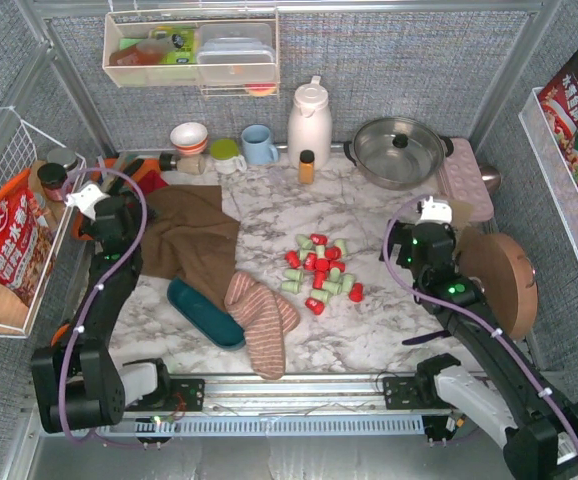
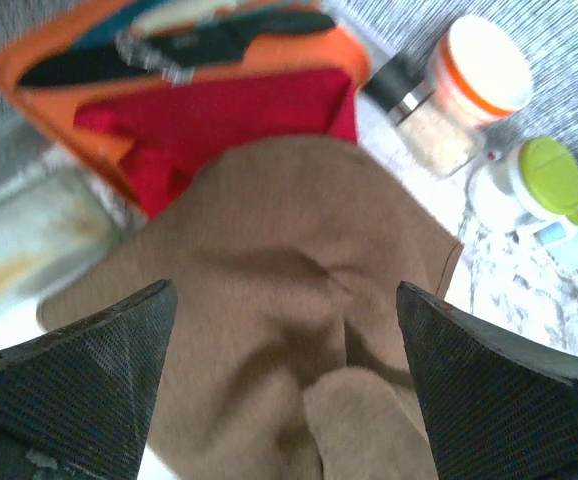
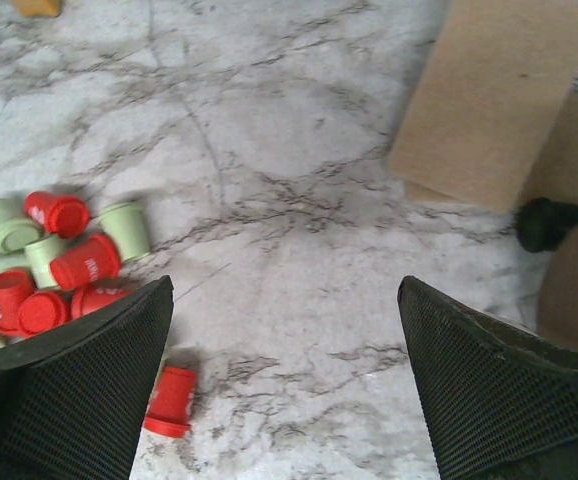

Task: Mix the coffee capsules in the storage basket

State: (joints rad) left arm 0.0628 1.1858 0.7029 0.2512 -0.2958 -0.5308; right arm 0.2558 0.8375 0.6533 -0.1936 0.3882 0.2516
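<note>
Red and pale green coffee capsules [image 1: 319, 268] lie in a loose heap on the marble table, right of centre; the right wrist view has them at its left edge [image 3: 59, 265], with one red capsule [image 3: 169, 400] lying apart. The dark teal storage basket [image 1: 204, 315] rests tilted at the front left, partly under a striped cloth, with nothing visible inside it. My left gripper [image 1: 119, 212] [image 2: 287, 300] hovers open over a brown cloth [image 2: 299, 250]. Right of the heap, my right gripper [image 1: 401, 245] [image 3: 284, 290] hangs open above bare marble, holding nothing.
A brown cloth [image 1: 194, 235] and a pink striped cloth [image 1: 261, 315] flank the basket. Along the back stand a bowl [image 1: 189, 135], blue mug [image 1: 259, 145], white jug [image 1: 309, 120], black-capped orange bottle [image 1: 306, 165] and lidded pot [image 1: 399, 150]. A round wooden board [image 1: 499, 280] sits right.
</note>
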